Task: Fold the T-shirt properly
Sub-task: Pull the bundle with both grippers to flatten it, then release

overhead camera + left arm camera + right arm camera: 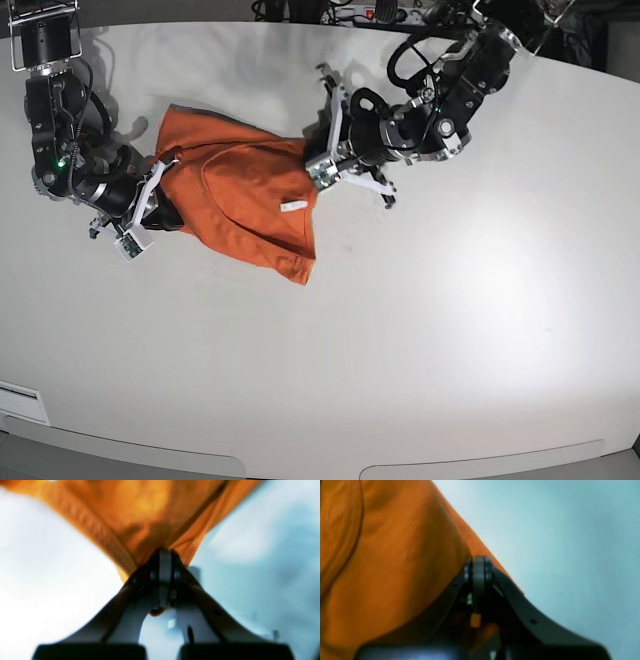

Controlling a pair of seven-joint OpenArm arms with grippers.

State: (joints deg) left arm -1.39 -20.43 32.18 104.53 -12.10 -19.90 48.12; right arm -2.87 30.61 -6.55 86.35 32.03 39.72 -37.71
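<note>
Mid-fold: my left tool [165,555] and right tool [478,560] are both clamped tight on edges of the shirt [245,195], stretched between them above the counter [450,330]. Next, I'd lay it over evenly. Wrist views show the pinches; base shows a white tag.

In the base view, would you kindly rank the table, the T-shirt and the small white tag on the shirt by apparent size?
1. Table, largest, filling nearly the whole view.
2. T-shirt, orange, held between both arms.
3. White tag, tiny, lying on the T-shirt.
</note>
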